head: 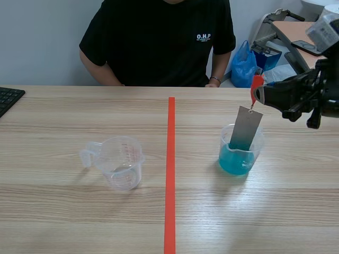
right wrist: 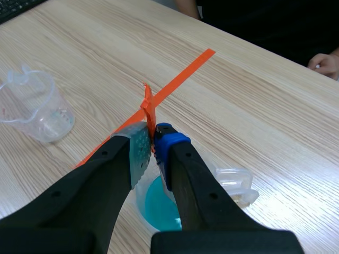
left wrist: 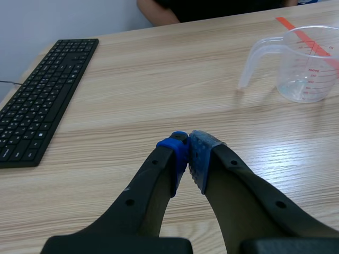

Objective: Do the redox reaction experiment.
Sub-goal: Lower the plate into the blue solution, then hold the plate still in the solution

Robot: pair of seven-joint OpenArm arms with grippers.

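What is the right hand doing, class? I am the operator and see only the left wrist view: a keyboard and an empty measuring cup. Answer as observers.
Observer: The right hand is shut on a red tag, and a grey metal plate hangs from it.
Operator: Where does the plate end?
Observer: Its lower end is inside a clear cup of blue liquid.
Operator: Where does that cup stand?
Observer: Across the orange tape line from your empty measuring cup, on the right arm's side.
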